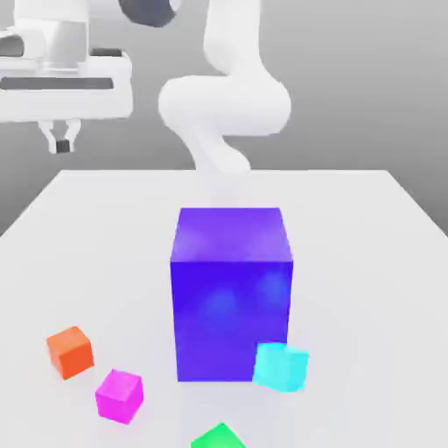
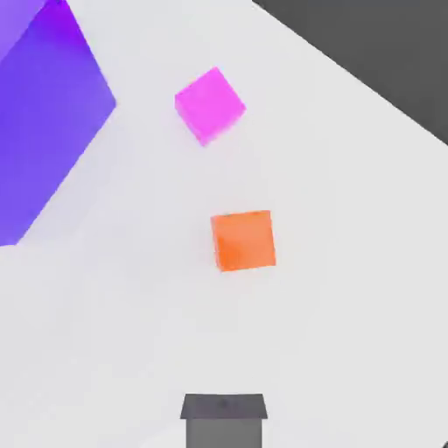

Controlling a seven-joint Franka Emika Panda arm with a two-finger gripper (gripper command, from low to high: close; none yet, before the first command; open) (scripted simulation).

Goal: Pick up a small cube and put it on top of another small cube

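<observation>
From the exterior view, a white robot arm reaches over a plain white desk (image 1: 367, 227). Its small two-finger gripper (image 1: 60, 143) hangs high above the desk's far corner on the exterior view's left, fingers closed together and holding nothing. A large glossy blue-purple block (image 1: 232, 293) stands upright at the middle of the desk. Near the front edge, on the exterior view's left, a small plain magenta-pink cube (image 1: 119, 395) rests on the surface, with a small orange cube (image 1: 70, 352) just beside it but apart. A small cyan cube (image 1: 281, 367) sits close against the big block's front corner, and the top of a small green cube (image 1: 219, 437) peeks up at the front edge.

From the hand view, looking down, the orange cube (image 2: 244, 240) lies nearer the camera and the magenta-pink cube (image 2: 209, 105) beyond it, apart, with the blue-purple block (image 2: 48, 131) off to one side. A dark fingertip (image 2: 223, 420) shows at the frame's edge.

The likely risk: descending with shut fingers would knock the pink cube instead of straddling it, and the neighbouring orange cube could be nudged by a wide or misaligned approach.
</observation>
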